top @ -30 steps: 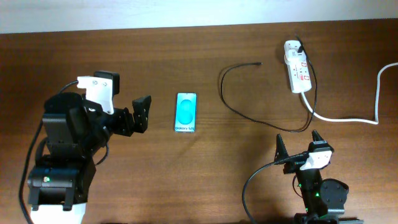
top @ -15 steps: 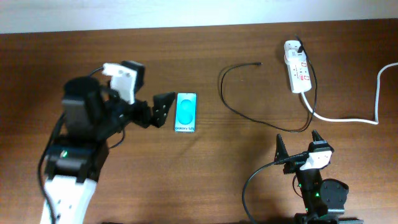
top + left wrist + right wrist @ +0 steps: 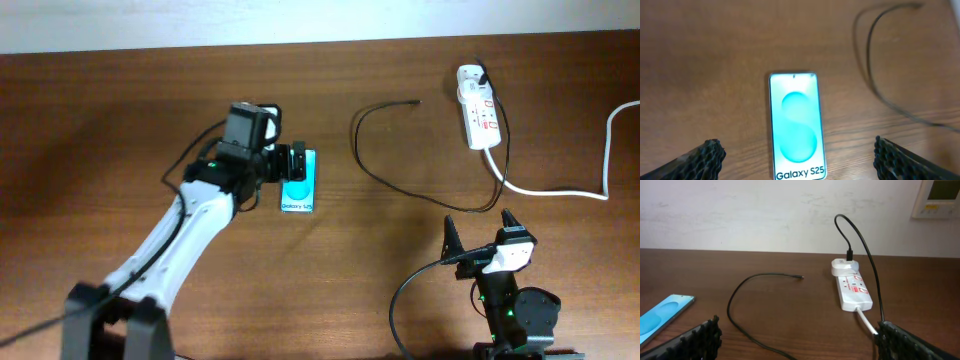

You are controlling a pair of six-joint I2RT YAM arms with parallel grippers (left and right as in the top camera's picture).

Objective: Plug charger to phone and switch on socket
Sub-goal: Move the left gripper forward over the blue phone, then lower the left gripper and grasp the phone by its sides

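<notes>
- Your left gripper [image 3: 291, 163] hovers over the phone [image 3: 299, 192], jaws wide apart: you're securing the phone.
- Next, fetch the charger [image 3: 357, 150] tip, at the phone's two o'clock.
- The socket [image 3: 478, 112] lies at the table's two o'clock; your right gripper [image 3: 479, 232], fingers spread, waits at four.

Brown wood with visible grain is seen on the table [image 3: 100, 100], smooth with a soft sheen. The phone [image 3: 795, 125] screen is finished glossy, glass-like. At 2 o'clock the socket [image 3: 478, 115] is moulded in smooth white plastic. The charger [image 3: 869, 52] is sheathed matt black. The pads [image 3: 707, 155] of the left gripper [image 3: 797, 157] are textured in matt black honeycomb. The wall [image 3: 740, 210] is painted matt off-white.
</notes>
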